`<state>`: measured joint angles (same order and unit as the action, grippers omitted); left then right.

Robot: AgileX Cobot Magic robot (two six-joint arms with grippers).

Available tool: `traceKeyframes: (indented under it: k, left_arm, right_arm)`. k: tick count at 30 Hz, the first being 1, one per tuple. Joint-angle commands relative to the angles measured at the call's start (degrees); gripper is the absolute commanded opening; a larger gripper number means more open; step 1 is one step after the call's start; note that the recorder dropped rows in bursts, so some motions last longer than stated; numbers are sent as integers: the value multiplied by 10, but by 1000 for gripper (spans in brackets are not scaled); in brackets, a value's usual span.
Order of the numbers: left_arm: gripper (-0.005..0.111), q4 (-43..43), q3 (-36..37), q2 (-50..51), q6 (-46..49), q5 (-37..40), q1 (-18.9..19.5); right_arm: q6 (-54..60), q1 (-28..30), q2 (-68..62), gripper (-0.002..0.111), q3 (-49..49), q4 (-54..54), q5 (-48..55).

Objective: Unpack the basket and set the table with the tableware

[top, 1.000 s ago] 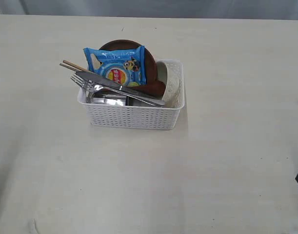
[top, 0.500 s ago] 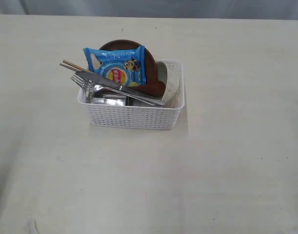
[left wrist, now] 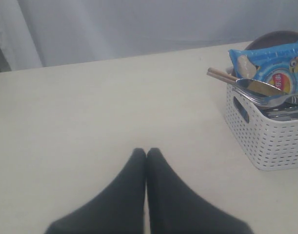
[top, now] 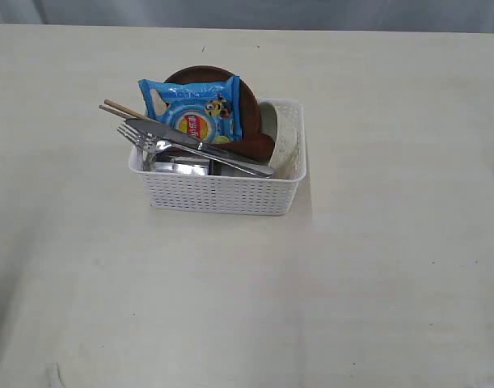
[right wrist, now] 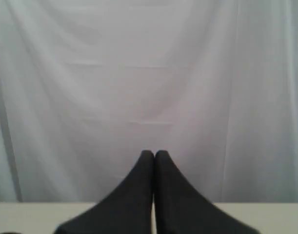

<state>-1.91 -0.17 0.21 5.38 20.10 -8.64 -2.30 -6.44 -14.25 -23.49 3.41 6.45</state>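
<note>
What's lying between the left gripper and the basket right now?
Nothing: in the left wrist view, only bare table separates the shut left gripper from the basket.

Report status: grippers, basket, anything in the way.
Left gripper shut, empty. Right gripper shut, empty. White perforated plastic basket loaded, nothing unpacked. Blue crisp packet sits among tableware.

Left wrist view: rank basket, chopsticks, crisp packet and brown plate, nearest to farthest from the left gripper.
1. Basket: its perforated end wall is closest.
2. Chopsticks: ends poking over that rim.
3. Crisp packet: standing inside, further back.
4. Brown plate: behind the packet.
</note>
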Motion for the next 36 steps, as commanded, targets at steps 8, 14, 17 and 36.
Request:
traceKeyframes:
  k: [8,14,17,36]
  left_arm:
    - [0,2,2,-2,1,-5,-1]
    - [0,2,2,-2,1,-5,-1]
    - [0,2,2,-2,1,-5,-1]
    - [0,-4,2,-2,1,-11,-1]
  right_arm:
    - [136,-123,-290,0,-211,-9,285]
    - [136,-185,-292,0,-211,-9,280]
    - [135,-209,-287,0,-211,-7,281]
    - [135,-240,-288,0,-201,28,313]
